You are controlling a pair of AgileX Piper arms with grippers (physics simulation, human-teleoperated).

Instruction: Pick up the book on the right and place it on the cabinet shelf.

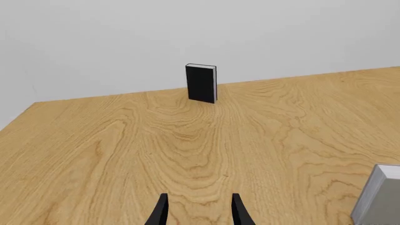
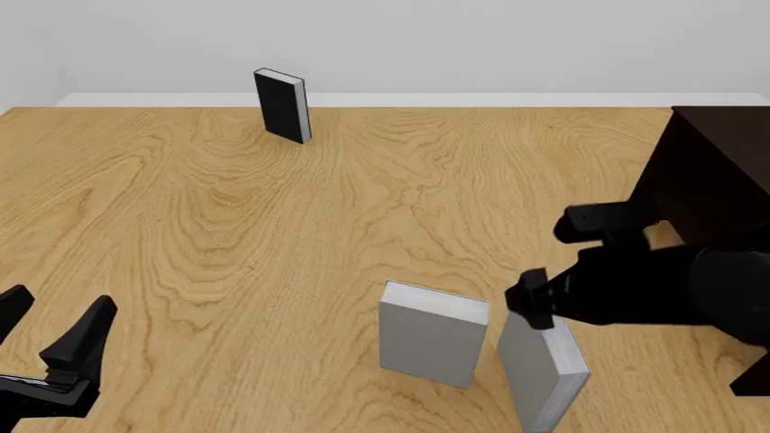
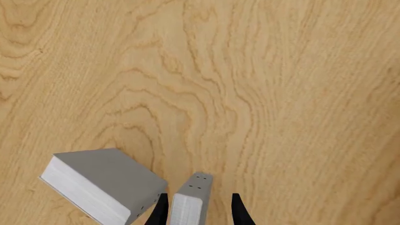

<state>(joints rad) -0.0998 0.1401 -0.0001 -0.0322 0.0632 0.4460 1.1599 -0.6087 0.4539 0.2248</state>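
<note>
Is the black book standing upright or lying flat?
Upright. The black book stands on its bottom edge at the table's far side.

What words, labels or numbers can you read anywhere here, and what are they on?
None can be read.
Black book: plain cover, no title.
Right grey book, between the right gripper's fingers: blank cover, white page edges.
Second grey book: blank.
Cabinet: plain dark wood, no label.
Table: only wood grain.
</note>
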